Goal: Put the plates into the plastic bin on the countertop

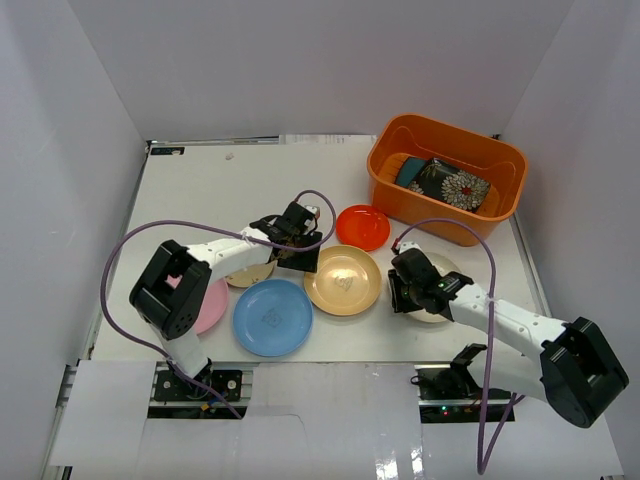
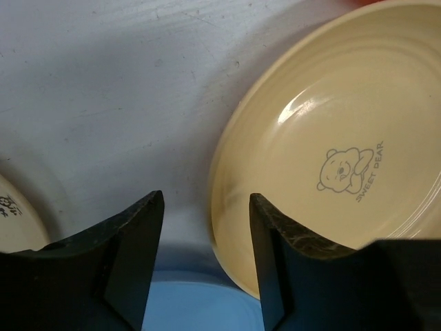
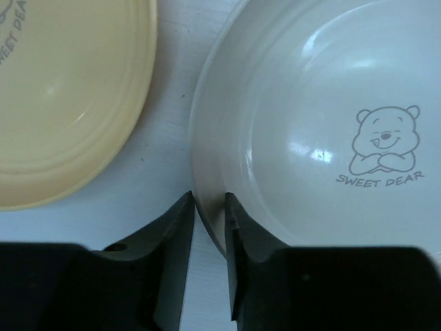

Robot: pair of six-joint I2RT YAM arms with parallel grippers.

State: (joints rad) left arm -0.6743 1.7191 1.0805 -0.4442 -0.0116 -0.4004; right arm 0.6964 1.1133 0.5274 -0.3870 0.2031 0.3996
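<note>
Black jaws of the right gripper (image 3: 207,198) stand drawn almost together, pinching the near rim of the cream plate (image 3: 310,103), one finger outside the rim and one just inside it. The plate, printed with a bear and the words "Sweet Dear", appears to lie flat on the white countertop (image 3: 169,172), not yet lifted.

Just beside it to the left sits the yellow-orange plate (image 2: 331,117). Over that plate's left edge hangs the left gripper (image 2: 206,198), its jaws spread wide and holding nothing, one finger above the rim and the other above bare surface. Below that gripper shows the edge of the blue plate (image 2: 193,307); off to its left is a sliver of the beige patterned plate (image 2: 10,221).

Farther out, the overhead view shows the pink plate (image 1: 210,308) partly hidden under the left arm. The red plate (image 1: 362,227) lies near the plastic bin (image 1: 440,228), which stands at the far right corner of the countertop. Inside the bin rest two dishes, the teal square plate (image 1: 408,172) and the black floral plate (image 1: 455,186), the floral one overlapping the teal.

By that count two plates are in and six remain out, with the cream one apparently next to go.
</note>
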